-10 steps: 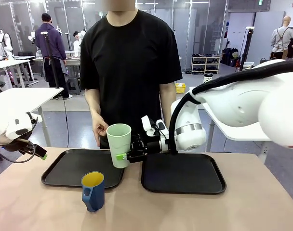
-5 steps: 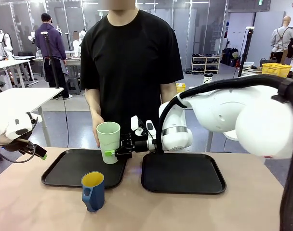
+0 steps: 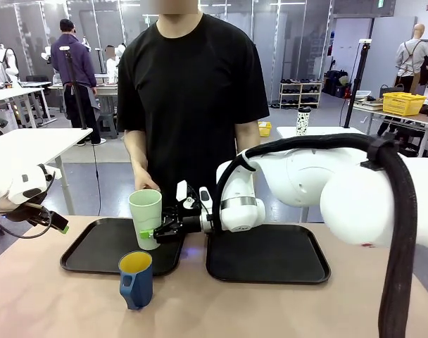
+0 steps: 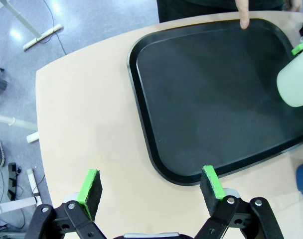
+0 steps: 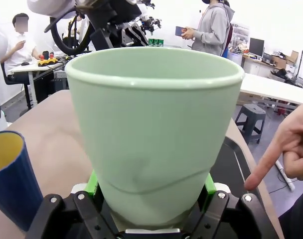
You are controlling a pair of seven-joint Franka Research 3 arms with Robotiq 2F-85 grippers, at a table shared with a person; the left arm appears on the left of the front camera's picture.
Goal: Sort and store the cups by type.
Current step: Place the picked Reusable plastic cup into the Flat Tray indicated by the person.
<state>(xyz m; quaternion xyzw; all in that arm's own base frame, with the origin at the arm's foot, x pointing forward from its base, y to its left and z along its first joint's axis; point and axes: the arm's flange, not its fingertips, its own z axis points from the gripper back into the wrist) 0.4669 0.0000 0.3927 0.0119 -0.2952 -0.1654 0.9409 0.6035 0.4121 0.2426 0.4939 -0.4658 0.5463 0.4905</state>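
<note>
Right gripper (image 3: 152, 232) jaws pinch the mint tumbler (image 3: 145, 215) low on its wall, upright, over the left tray (image 3: 94, 250). Blue mug (image 3: 136, 279) stands on the table just robot-side of those jaws, off the tray. Person's hand (image 3: 145, 184) is just beyond the tumbler, finger pointing at the tray. Left gripper (image 4: 150, 175) jaws are spread and empty, tray rim just ahead.

My counter (image 3: 59, 303), two trays
Black left tray (image 3: 94, 246) and black right tray (image 3: 270, 255) lie side by side; speckled cup (image 3: 303, 121) far behind.

Room on left tray (image 3: 94, 250) leftward; person's hand (image 3: 145, 186), tumbler (image 3: 145, 211), mug (image 3: 136, 282) crowd its right.
</note>
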